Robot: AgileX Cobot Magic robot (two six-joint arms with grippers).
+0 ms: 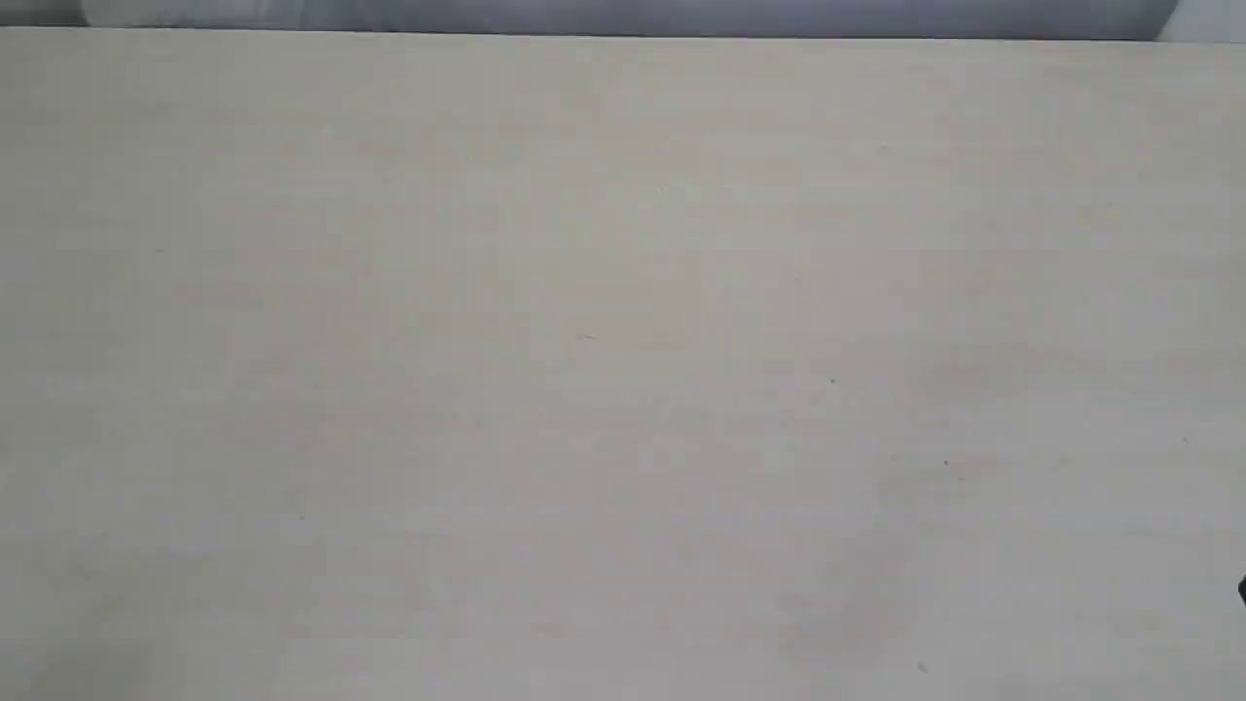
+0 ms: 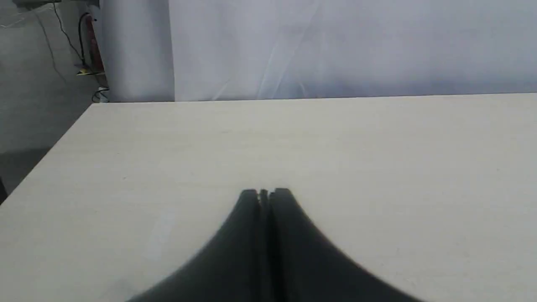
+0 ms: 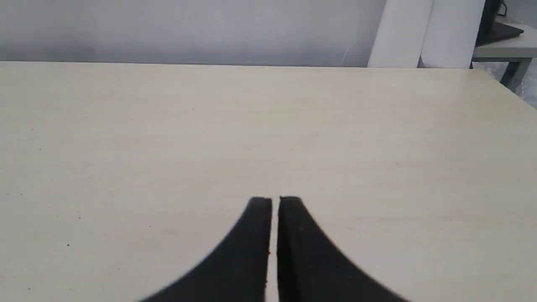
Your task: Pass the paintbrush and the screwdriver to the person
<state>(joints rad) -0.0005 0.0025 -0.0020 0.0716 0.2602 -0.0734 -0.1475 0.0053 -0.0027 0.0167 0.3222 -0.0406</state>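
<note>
A pale wood-grain table [image 1: 623, 370] fills the exterior view, with a white backdrop [image 2: 335, 46] hanging behind its far edge. The black left gripper [image 2: 264, 193] hovers well above the tabletop with its fingers pressed together, gripping nothing. The black right gripper [image 3: 275, 200] hangs over the same surface with its fingers drawn almost together, only a thin slit of table showing between them. The paintbrush and the screwdriver lie outside all three views, so their position relative to either gripper cannot be told.
</note>
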